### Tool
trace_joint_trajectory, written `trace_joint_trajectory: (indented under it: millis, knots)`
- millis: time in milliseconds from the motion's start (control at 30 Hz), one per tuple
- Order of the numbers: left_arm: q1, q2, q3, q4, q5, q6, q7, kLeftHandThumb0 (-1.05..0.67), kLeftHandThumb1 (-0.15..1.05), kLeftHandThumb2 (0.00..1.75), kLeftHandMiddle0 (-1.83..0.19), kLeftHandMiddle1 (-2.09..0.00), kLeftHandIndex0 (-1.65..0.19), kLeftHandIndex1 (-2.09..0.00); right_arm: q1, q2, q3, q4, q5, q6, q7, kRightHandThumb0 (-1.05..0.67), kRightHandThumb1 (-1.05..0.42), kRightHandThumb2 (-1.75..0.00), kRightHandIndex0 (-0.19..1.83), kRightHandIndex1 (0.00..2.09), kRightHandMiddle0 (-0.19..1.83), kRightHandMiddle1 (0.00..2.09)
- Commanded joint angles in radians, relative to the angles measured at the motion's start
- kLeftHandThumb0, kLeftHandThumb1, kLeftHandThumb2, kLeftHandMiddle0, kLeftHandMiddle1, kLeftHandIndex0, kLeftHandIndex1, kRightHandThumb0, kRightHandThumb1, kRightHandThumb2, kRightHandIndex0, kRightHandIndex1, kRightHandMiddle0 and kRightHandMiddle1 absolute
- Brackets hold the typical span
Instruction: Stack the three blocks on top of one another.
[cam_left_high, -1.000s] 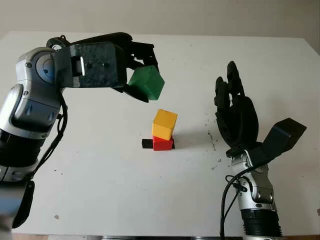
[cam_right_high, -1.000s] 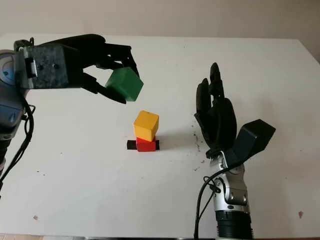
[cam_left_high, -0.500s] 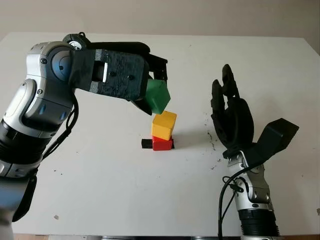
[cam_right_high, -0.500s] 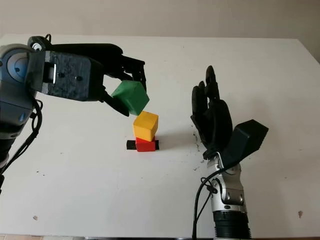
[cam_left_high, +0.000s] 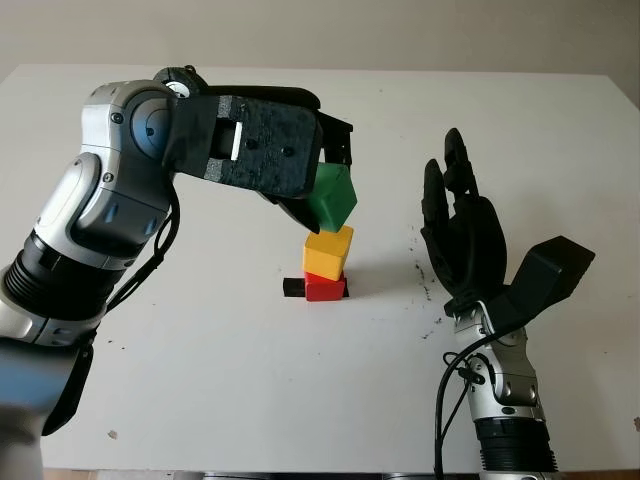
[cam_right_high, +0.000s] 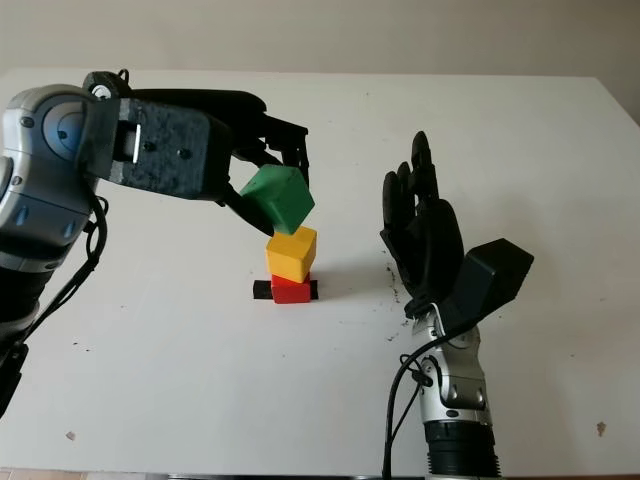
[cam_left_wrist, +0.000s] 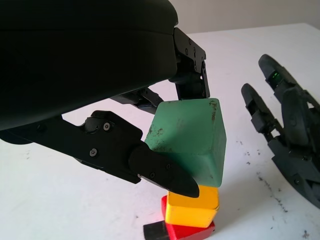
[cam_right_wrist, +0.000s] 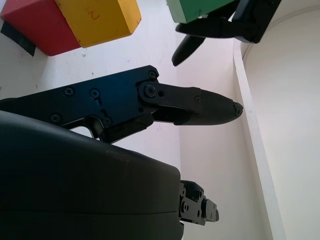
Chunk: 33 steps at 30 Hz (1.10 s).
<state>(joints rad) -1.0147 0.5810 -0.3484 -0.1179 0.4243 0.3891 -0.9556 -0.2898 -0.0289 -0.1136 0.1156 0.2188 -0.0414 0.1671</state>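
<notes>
A yellow block sits on a red block at the middle of the white table. My left hand is shut on a green block, tilted and hanging just above the yellow block, a little to its right. In the left wrist view the green block hovers directly over the yellow block with a finger beneath its near edge. My right hand stands open and upright to the right of the stack, apart from it.
A small black strip lies against the red block's left side. Dark specks dot the table between the stack and my right hand. The table's far edge runs along the back.
My left hand has carried the green block rightward and down, from left of and above the stack to just over the yellow block. The right hand has barely moved.
</notes>
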Motion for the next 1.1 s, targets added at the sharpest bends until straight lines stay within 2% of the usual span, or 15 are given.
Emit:
trace_joint_trajectory:
  millis: [0,100,200,433,500,567,600,633,700,800,833,867,967,1067]
  knots:
    - [0.01,-0.017,-0.001,-0.007,0.003,0.012,0.02,-0.36,1.04,0.06,-0.51,-0.08,-0.31,-1.54,-0.007,-0.001,0.002,0.002,-0.002,-0.013,0.001,-0.65,-1.05,-0.5,-0.16,0.05,-0.11,0.05]
    - [0.014,-0.025,-0.004,-0.003,0.001,0.009,0.032,-0.36,1.04,0.06,-0.5,-0.07,-0.24,-1.58,-0.006,0.002,0.001,0.001,-0.002,-0.014,-0.002,-0.65,-1.05,-0.5,-0.16,0.06,-0.11,0.06]
    - [0.02,-0.027,-0.006,0.001,-0.004,-0.001,0.033,-0.35,1.05,0.07,-0.48,-0.07,-0.15,-1.73,-0.005,0.007,0.002,-0.004,-0.001,-0.01,-0.006,-0.65,-1.05,-0.5,-0.16,0.06,-0.11,0.06]
    - [0.031,-0.015,-0.005,-0.004,-0.005,-0.012,0.021,-0.34,1.04,0.06,-0.52,-0.11,-0.11,-1.7,-0.001,0.006,0.005,-0.008,-0.005,-0.012,-0.011,-0.65,-1.05,-0.51,-0.15,0.06,-0.1,0.06]
    - [0.032,-0.006,-0.014,-0.007,0.005,-0.014,0.011,-0.34,1.04,0.06,-0.32,-0.47,-0.11,-1.66,0.001,0.006,0.005,-0.01,-0.002,-0.011,-0.009,-0.66,-1.05,-0.5,-0.15,0.06,-0.1,0.06]
    - [0.033,0.004,-0.023,-0.006,0.014,-0.035,0.004,-0.34,1.04,0.05,-0.28,-0.48,-0.14,-1.73,0.004,0.006,0.004,-0.015,0.002,-0.006,-0.008,-0.66,-1.05,-0.48,-0.15,0.06,-0.1,0.06]
    - [0.032,0.008,-0.026,-0.006,0.017,-0.045,0.0,-0.34,1.04,0.05,-0.23,-0.67,-0.16,-1.71,0.005,0.006,0.004,-0.016,0.001,-0.006,-0.008,-0.67,-1.05,-0.48,-0.15,0.06,-0.11,0.05]
    - [0.032,0.01,-0.027,-0.005,0.019,-0.051,-0.003,-0.35,1.04,0.06,-0.12,-0.95,-0.16,-1.7,0.006,0.007,0.004,-0.016,0.0,-0.007,-0.009,-0.66,-1.05,-0.47,-0.15,0.06,-0.1,0.06]
    - [0.028,0.016,-0.031,-0.001,0.022,-0.062,-0.015,-0.36,1.05,0.07,-0.03,-1.25,-0.14,-1.64,0.007,0.005,0.006,-0.017,-0.003,-0.009,-0.009,-0.67,-1.05,-0.47,-0.15,0.05,-0.1,0.05]
    - [0.027,0.017,-0.035,-0.001,0.032,-0.059,-0.027,-0.36,1.04,0.06,0.02,-1.56,-0.12,-1.64,0.008,0.003,0.006,-0.019,-0.002,-0.006,-0.008,-0.66,-1.05,-0.47,-0.15,0.05,-0.11,0.05]
    - [0.029,0.016,-0.034,0.0,0.033,-0.057,-0.031,-0.36,1.04,0.06,0.03,-1.57,-0.1,-1.66,0.008,0.003,0.006,-0.019,-0.002,-0.005,-0.009,-0.66,-1.05,-0.47,-0.15,0.05,-0.11,0.05]
    - [0.031,0.015,-0.033,0.001,0.034,-0.05,-0.035,-0.34,1.04,0.06,0.0,-1.49,-0.08,-1.65,0.007,0.004,0.006,-0.019,-0.002,-0.006,-0.01,-0.66,-1.05,-0.47,-0.15,0.06,-0.1,0.06]
    - [0.041,0.012,-0.028,0.003,0.03,-0.047,-0.037,-0.32,1.03,0.05,-0.03,-1.58,-0.04,-1.58,0.006,0.007,0.005,-0.016,0.001,-0.007,-0.009,-0.67,-1.05,-0.47,-0.15,0.06,-0.11,0.05]
    - [0.056,0.011,-0.018,0.017,0.008,-0.065,-0.031,-0.31,1.03,0.05,-0.05,-1.58,-0.07,-1.6,0.007,0.01,0.006,-0.015,-0.001,-0.008,-0.013,-0.67,-1.05,-0.46,-0.14,0.06,-0.1,0.06]
